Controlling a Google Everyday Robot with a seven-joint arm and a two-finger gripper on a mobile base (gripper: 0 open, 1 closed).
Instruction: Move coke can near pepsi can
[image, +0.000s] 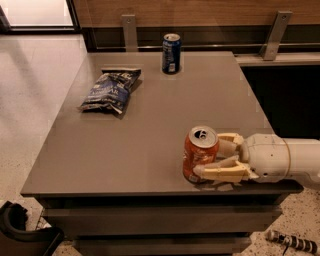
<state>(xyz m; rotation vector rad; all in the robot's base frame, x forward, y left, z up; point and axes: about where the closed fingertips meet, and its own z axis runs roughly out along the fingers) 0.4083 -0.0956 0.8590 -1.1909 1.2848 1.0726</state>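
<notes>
Coke can (200, 151) upright near the front right corner of the counter (145, 140), close to its front edge. Hand (211, 156) comes in from the right, its two fingers closing around the can's sides, not yet gripping it. Pepsi can (171, 53) upright at the far edge, well apart. Chip bag (111, 90) lies flat, far left.

Gripper (207, 155), at near right edge of table (150, 130), is closing around the coke can (199, 145). Its fingers (220, 172) are looking like matt cream plastic. Arm (280, 157) behind is showing a smooth white shell. Coke can is gleaming as painted metal, bare silver top. Pepsi can (171, 55), far centre, is showing the same glossy metal. Table is reading as smooth matt grey. Chip bag (111, 91), far left, is glinting, crinkled foil. Far wall (200, 10) is looking like wood. Floor (30, 115) is shining, speckled stone.
</notes>
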